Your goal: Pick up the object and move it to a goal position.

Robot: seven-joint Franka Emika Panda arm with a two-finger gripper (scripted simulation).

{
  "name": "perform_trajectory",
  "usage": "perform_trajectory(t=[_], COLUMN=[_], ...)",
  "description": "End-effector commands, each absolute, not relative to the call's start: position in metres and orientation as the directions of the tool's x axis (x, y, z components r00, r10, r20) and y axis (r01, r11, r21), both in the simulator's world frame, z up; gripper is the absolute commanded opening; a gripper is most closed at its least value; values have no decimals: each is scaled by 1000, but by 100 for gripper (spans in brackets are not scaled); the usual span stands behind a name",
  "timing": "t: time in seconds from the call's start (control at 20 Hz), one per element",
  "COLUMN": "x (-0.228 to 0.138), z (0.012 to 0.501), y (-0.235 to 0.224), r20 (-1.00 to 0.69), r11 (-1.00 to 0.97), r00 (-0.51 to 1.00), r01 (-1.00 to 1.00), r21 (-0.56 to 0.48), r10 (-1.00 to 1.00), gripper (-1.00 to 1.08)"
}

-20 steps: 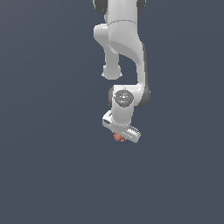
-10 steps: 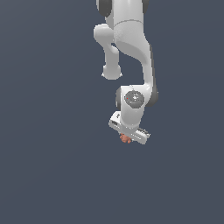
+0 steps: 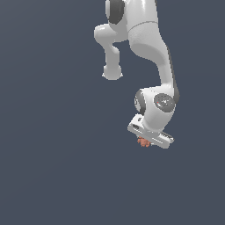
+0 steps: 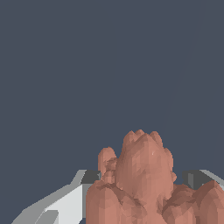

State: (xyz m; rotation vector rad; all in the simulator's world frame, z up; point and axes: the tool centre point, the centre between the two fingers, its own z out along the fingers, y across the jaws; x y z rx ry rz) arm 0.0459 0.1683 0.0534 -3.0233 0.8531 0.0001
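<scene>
The object (image 3: 143,142) is a tiny salmon, lumpy thing with ridged bumps. In the exterior view it peeks out under the white hand of my gripper (image 3: 145,143), which is shut on it and holds it above the dark floor. The fingers are mostly hidden by the hand there. In the wrist view the object (image 4: 144,179) fills the space between my two grey-white fingers (image 4: 65,203), which press on it from both sides.
The white arm (image 3: 149,39) reaches down from the top of the exterior view. Around it there is only a flat dark grey-blue ground (image 3: 52,154).
The arm has swung toward the exterior view's right and slightly lower, carrying the object with it. The gripper has stayed shut on the object.
</scene>
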Motion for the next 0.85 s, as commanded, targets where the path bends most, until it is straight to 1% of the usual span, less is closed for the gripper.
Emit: perform_trajectory(t=[0.0,0.35,0.8], x=[52,63,68], z=[56,59,61], y=[191,228,242], r20=[0,0,0], r11=[-852,-852,-852], r00=[852,852,852], r01=[-523,-523,-523], r21=[0,0,0], r10=[-523,-523,-523], gripper=[-100,-100,-100])
